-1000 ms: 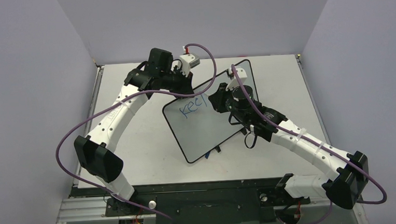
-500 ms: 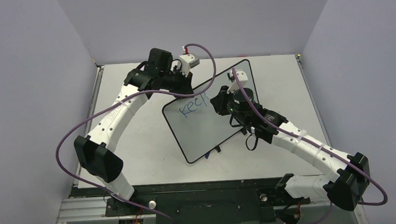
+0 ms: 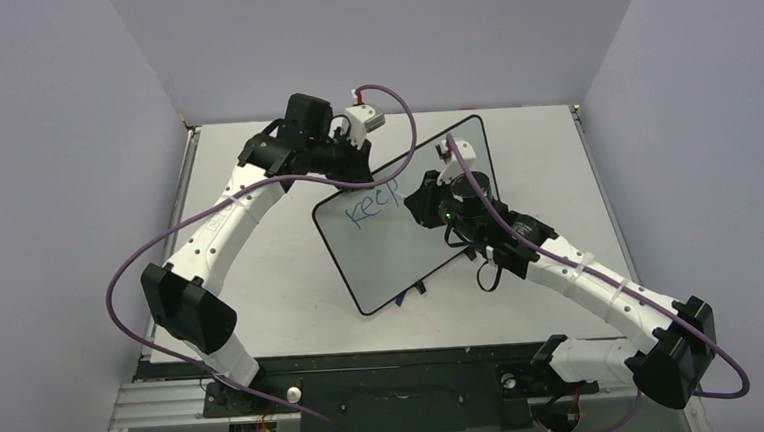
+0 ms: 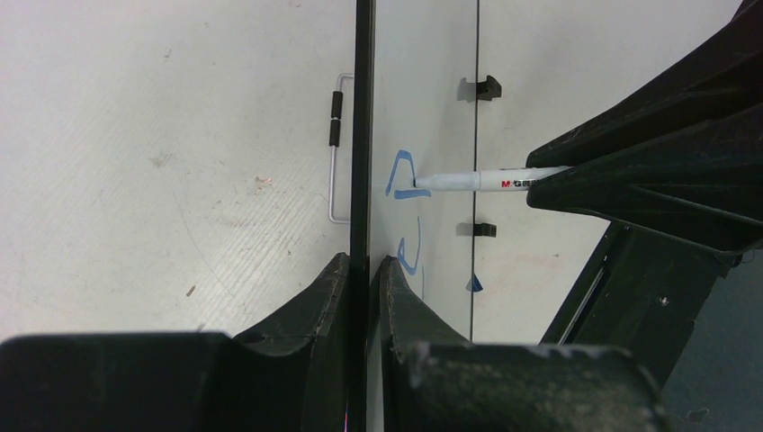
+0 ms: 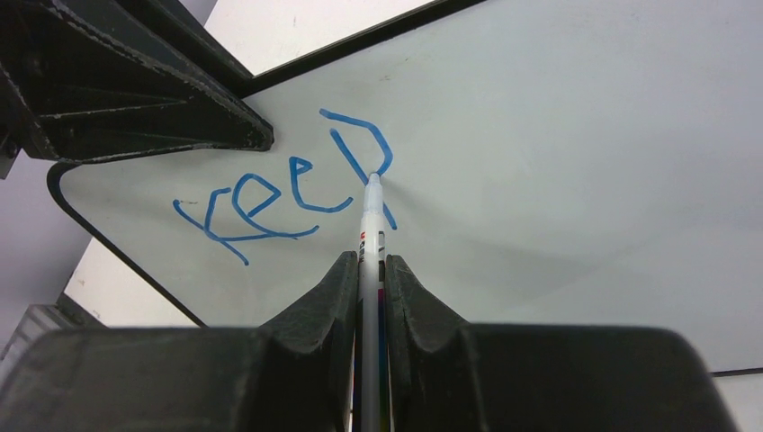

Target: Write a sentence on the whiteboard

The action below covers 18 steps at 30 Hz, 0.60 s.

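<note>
The whiteboard (image 3: 390,251) stands tilted in the middle of the table, with a thin black rim. My left gripper (image 3: 355,173) is shut on its top edge; in the left wrist view (image 4: 364,270) the rim sits between the fingers. Blue lettering reading "keep" (image 5: 279,193) shows on the board, also seen from above (image 3: 372,205). My right gripper (image 5: 371,265) is shut on a white marker (image 5: 370,225), whose tip touches the board at the "p". From above the right gripper (image 3: 429,201) is at the board's face. The marker also shows in the left wrist view (image 4: 477,181).
A thin wire stand (image 4: 336,148) lies on the grey table (image 3: 261,273) behind the board. Two black clip feet (image 4: 487,87) sit on the board's lower edge. A small blue object (image 3: 401,298) lies at the board's lower edge. Purple walls enclose the table.
The right gripper with the marker has shifted slightly along the board near the "p"; the lettering now reads "keep". The left arm and the board have not moved.
</note>
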Available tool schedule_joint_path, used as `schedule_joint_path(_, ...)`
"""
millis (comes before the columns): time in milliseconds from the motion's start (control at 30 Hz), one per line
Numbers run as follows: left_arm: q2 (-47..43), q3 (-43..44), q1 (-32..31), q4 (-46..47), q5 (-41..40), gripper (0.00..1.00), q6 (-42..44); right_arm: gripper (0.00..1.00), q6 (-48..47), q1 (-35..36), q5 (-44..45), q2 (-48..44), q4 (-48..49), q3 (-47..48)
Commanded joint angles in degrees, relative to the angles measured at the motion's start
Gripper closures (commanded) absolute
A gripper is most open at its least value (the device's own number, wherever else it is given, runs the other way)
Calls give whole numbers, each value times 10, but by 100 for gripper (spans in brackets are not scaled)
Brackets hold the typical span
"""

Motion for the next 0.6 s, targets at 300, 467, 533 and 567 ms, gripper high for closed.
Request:
schedule_joint_path(300, -38, 6, 3, 53, -56, 100, 10, 100, -5, 5, 1, -65, 15, -7)
schedule_joint_path(467, -31, 16, 3, 47, -64, 100, -3, 100, -6, 4, 13, -79, 20, -14)
schedule_joint_path(533, -35, 4, 2, 60, -72, 100, -9, 100, -7, 5, 18, -85, 23, -20)
schedule_joint_path(567, -38, -5, 2, 65, -79, 100, -13, 100, -8, 5, 19, -87, 24, -23)
